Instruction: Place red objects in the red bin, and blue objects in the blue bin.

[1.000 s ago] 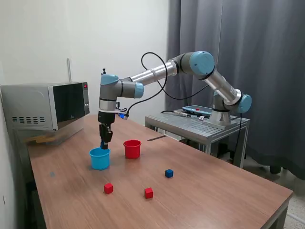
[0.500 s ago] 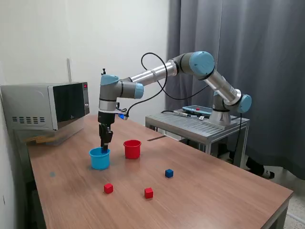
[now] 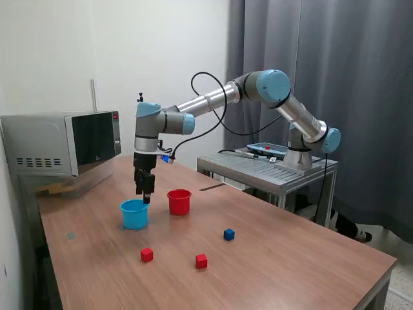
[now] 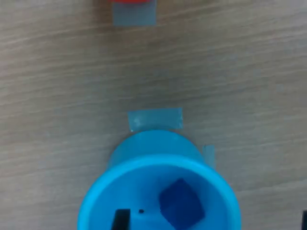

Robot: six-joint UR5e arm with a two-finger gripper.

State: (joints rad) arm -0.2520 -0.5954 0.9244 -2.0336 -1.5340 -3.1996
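Cups [image 3: 135, 214] stand on wooden table [image 3: 271, 258], grey curtain [image 3: 335, 77] behind.

Blue bin [image 3: 134, 214]: light blue tapered cup, upright, directly below the jaws. One dark blue cube [image 4: 181, 205] lies tilted inside it. Red bin [image 3: 179, 201]: red cup, upright, just beside the blue bin. Second blue cube [image 3: 229, 234] and two red cubes [image 3: 147, 255] [image 3: 201, 261] lie well apart from the jaws.

A robotics lab: an industrial arm [image 3: 219, 97] bolted to a metal stand [image 3: 271, 169], a wooden surface [image 3: 271, 258], a microwave [image 3: 61, 143], grey curtains [image 3: 335, 77], bare white walls
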